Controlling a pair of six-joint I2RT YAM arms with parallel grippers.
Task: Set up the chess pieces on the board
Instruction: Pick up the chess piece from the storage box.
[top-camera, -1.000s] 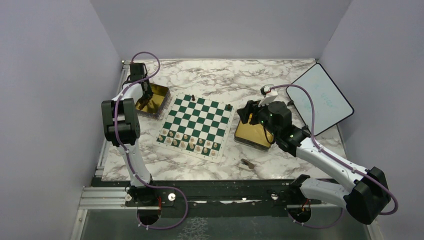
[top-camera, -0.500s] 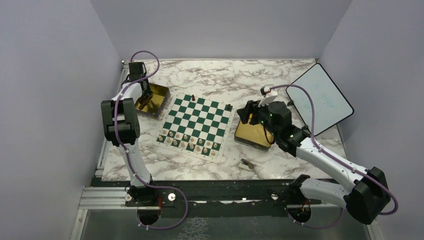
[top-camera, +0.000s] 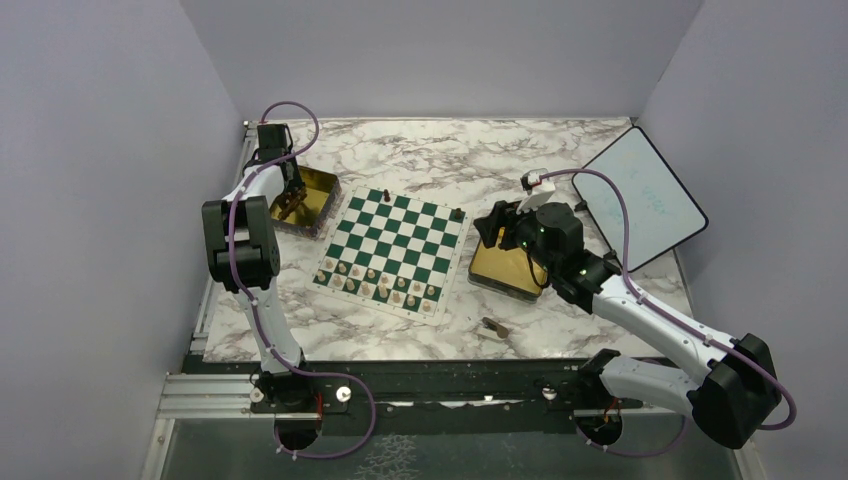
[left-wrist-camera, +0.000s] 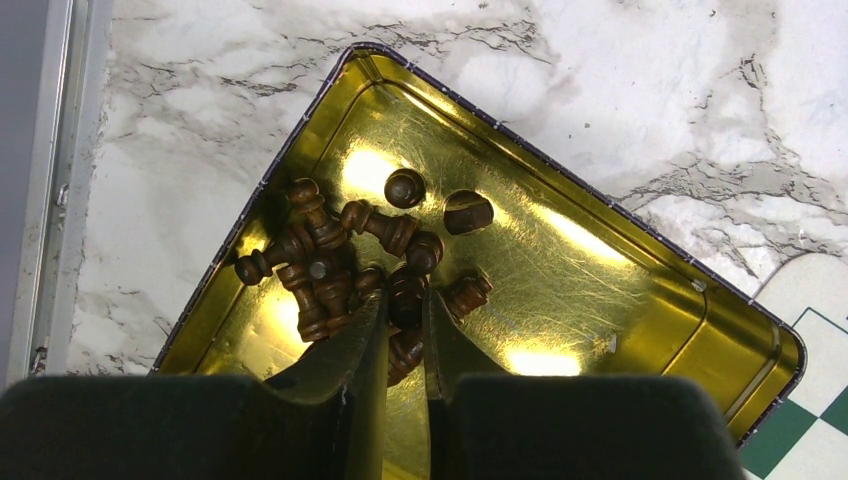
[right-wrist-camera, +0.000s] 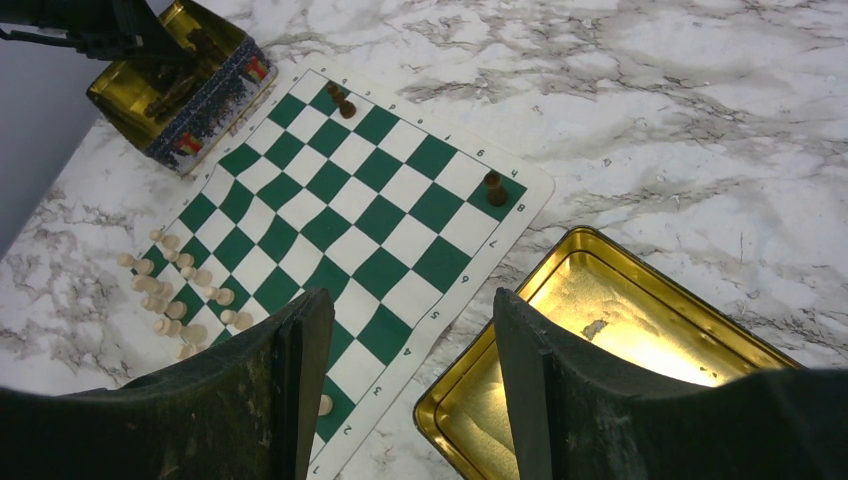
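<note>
Left wrist view: the left pincer (left-wrist-camera: 405, 335), barely shifted, has just clamped on a dark brown turned chess piece (left-wrist-camera: 405, 300) between its tips in the gold rectangular tin (left-wrist-camera: 640, 300), so the lift to the green-and-white chessboard (top-camera: 400, 240) is pending; the right pincer (right-wrist-camera: 408, 320) stands apart.

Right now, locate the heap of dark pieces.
In the top view, far left: the heap lies in the gold tin beside the board, the left fingers down among it.
</note>
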